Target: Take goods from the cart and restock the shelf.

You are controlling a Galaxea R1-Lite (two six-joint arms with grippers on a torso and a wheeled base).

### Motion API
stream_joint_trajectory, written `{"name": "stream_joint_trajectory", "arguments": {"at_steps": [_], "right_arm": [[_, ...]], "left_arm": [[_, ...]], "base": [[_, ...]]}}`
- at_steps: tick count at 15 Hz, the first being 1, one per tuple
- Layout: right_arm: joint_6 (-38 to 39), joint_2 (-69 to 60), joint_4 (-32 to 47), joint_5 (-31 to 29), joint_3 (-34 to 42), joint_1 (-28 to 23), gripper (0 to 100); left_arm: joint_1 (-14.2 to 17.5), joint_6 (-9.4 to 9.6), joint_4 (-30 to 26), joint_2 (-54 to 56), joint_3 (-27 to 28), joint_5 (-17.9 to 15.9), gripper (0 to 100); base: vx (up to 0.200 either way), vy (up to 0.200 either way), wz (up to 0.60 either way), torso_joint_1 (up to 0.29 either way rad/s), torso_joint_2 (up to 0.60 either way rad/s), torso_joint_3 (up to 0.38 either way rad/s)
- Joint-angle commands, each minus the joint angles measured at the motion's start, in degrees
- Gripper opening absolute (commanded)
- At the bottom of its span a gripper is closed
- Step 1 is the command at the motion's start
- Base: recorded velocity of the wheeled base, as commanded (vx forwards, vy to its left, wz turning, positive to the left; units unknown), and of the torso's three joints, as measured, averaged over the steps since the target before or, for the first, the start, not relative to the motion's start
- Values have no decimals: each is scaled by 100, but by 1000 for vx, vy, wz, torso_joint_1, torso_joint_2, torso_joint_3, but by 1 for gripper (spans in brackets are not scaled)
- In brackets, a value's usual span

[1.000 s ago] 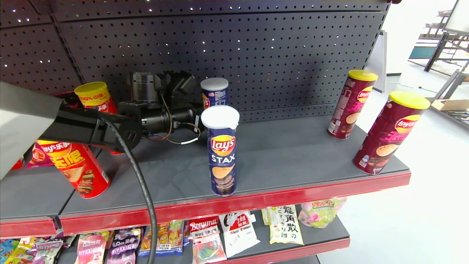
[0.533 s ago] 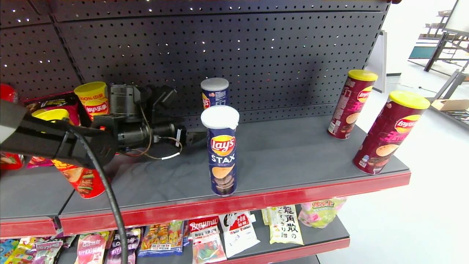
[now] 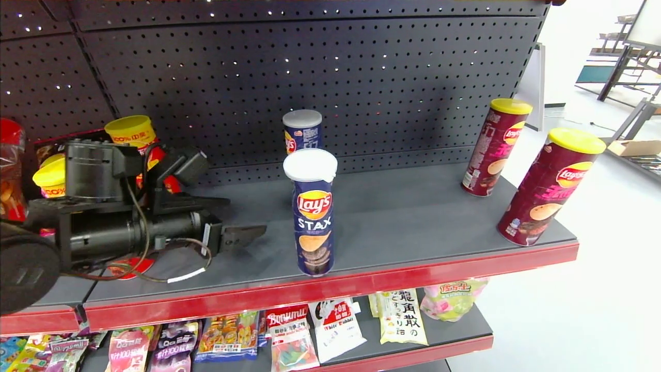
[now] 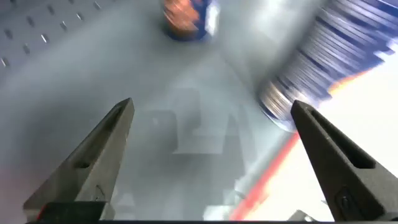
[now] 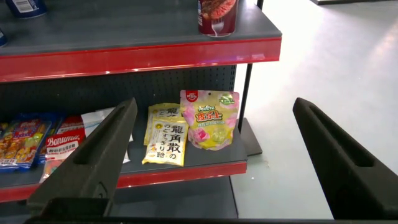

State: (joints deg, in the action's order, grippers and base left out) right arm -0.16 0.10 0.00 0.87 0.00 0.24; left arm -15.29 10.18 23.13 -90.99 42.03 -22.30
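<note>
the left gripper (image 3: 247, 233) hangs just above the upper shelf (image 3: 413, 217), over its left part and near the red front edge. its fingers are spread wide with nothing between them. they point along the shelf toward a blue can (image 3: 313, 212), near it but not touching.

that blue can stands upright at the middle of the front edge and has a white lid. a second blue can (image 3: 302, 129) stands upright right behind it, close to the back wall (image 3: 413, 77), which is dark and full of small holes. two maroon cans with yellow lids stand at the right end of the shelf, well apart from the blue ones. the front maroon can (image 3: 550, 186) is at the front right corner and the rear maroon can (image 3: 496, 147) is farther back, near the right edge. at the left end, behind the left arm, a red can (image 3: 131, 135) with a yellow lid stands near the back wall. more red cans there are partly hidden by the arm, so their number cannot be told.

the right gripper (image 5: 214, 102) is also spread wide and holds nothing. it is out in front of the lower shelf (image 5: 186, 171), toward its right end. flat snack bags lie there in a row. a green and pink bag (image 5: 209, 118) is nearest the right edge, a yellow and white bag (image 5: 166, 134) lies just beside it, and other bags (image 5: 25, 140) follow toward the left.
</note>
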Motion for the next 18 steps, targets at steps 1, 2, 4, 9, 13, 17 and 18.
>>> {"name": "stream_joint_trajectory", "arguments": {"at_steps": [1,2,4,9,13,17,18], "right_arm": [[-2,8,0,1,0,2,100],[-2,8,0,1,0,2,100],[-2,8,0,1,0,2,100],[-2,8,0,1,0,2,100],[-2,-1,0,36,0,2,100],[7,8,0,45,0,2,100],[7,8,0,54,0,2,100]], "left_arm": [[17,-34,-643,1382,-477,-3,100],[26,-121,-880,1901,-600,-3,100],[184,-411,-1293,3298,-863,94,100],[650,-798,-3842,6164,-978,841,100],[667,-833,-3851,7253,-1487,1799,100],[667,-833,-3851,8519,-2393,2282,100],[676,-904,-3815,8554,-2569,2862,100]], "base": [[0,0,0,0,0,0],[0,0,0,0,0,0],[0,0,0,0,0,0],[0,0,0,0,0,0],[0,0,0,0,0,0],[0,0,0,0,0,0],[0,0,0,0,0,0]]}}
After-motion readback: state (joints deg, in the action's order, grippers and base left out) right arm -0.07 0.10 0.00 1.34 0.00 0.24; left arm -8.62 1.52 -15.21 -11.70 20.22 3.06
